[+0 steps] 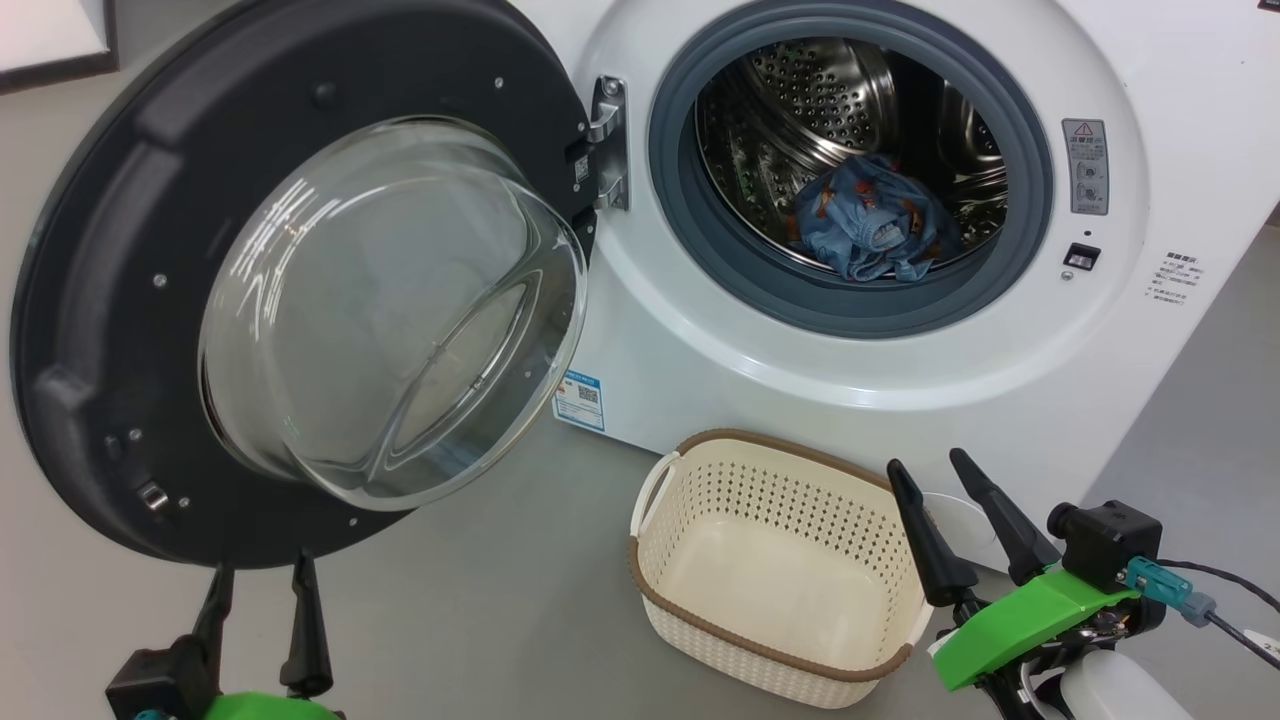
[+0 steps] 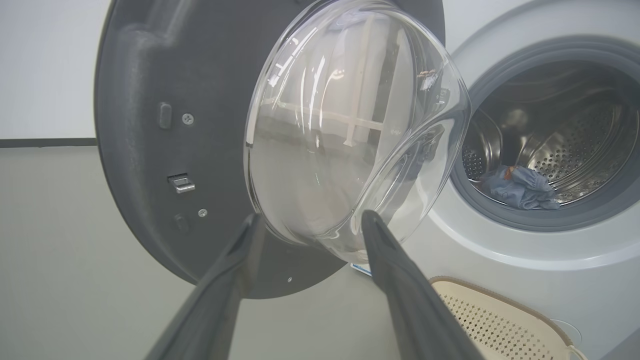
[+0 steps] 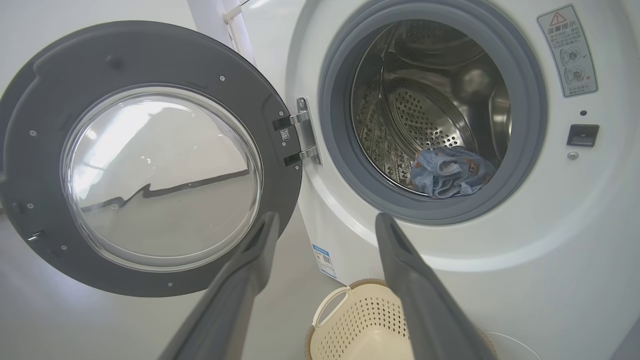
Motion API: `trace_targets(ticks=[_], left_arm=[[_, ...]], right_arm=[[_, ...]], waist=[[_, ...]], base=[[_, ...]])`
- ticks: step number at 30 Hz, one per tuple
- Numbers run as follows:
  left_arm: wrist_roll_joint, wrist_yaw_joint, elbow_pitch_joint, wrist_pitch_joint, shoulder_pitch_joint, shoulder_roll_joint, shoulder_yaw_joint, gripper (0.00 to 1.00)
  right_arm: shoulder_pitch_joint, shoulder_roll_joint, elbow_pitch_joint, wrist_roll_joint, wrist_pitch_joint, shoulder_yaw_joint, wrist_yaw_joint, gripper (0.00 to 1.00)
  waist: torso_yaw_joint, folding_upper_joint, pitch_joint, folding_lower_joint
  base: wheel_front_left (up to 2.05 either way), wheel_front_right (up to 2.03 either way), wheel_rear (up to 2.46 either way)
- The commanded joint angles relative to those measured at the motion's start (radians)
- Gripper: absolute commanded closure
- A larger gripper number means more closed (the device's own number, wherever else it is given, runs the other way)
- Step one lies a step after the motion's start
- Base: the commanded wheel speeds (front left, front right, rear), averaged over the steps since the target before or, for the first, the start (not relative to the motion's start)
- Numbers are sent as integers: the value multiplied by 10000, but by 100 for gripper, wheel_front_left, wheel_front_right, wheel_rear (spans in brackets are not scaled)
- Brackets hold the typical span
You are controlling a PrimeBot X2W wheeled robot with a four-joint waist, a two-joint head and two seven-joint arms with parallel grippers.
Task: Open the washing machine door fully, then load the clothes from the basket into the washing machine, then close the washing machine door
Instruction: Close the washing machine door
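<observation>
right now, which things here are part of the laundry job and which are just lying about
Part of the job:
washing machine
washing machine door, swung open
clothes, in the drum
basket, empty
left gripper and right gripper, both open

Just about:
white disc beside the basket
dark-framed white panel, upper left of the head view

the washing machine (image 1: pixel 760 360) is white with a grey ring, a perforated steel drum and a blue label. blue clothes (image 1: pixel 870 230) carry orange prints. the cream basket (image 1: pixel 690 560) has a brown rim.
</observation>
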Motion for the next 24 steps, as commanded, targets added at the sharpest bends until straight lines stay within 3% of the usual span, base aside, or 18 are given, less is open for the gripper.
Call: trace_targets(ticks=[1, 14, 16, 17, 24], left_arm=[[107, -29, -232, -67, -154, 123, 330, 0], [75, -59, -562, -67, -232, 268, 461, 0], [64, -62, -602, -67, -273, 336, 462, 62], [51, -64, -624, -67, -305, 380, 448, 100], [-428, -76, -1499, -67, -883, 1100, 246, 100]], right_arm=[[-151, -75, -258, -140, -82, 82, 44, 0], [-3, 0, -342, -151, -82, -64, 44, 0], [-8, -9, -347, -146, -82, -80, 44, 0], [-4, -5, -355, -153, -82, -88, 44, 0], [18, 5, -379, -197, -82, -164, 44, 0]], waist=[[-12, 0, -11, 0], [-73, 0, -76, 0], [-84, 0, -53, 0], [-87, 0, -45, 0], [-41, 0, 50, 0]], base=[[0, 0, 0], [0, 0, 0], [0, 0, 0], [0, 0, 0], [0, 0, 0]])
